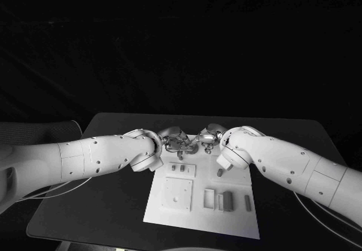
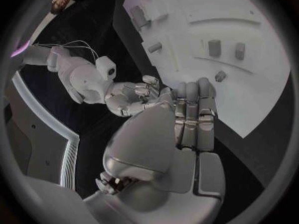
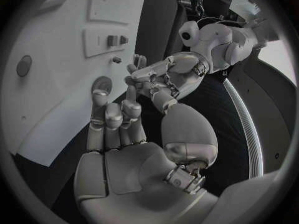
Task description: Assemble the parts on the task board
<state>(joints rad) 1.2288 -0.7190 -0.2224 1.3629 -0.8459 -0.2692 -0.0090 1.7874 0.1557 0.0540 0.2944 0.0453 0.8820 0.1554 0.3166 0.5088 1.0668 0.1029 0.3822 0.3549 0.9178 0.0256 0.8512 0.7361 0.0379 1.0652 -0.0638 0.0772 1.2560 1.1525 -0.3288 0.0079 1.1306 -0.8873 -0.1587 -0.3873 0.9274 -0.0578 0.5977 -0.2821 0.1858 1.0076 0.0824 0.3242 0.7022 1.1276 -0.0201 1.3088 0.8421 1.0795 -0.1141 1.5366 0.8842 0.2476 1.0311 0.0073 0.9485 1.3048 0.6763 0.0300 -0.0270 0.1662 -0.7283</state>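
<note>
Both hands (image 1: pixel 189 142) apparently empty over task board (image 1: pixel 234 222)

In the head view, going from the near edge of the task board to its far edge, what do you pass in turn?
Bare near edge of the task board → row of upright grey parts beside a square raised plate → small plate with two little parts → left hand and right hand, side by side at the far edge.
</note>
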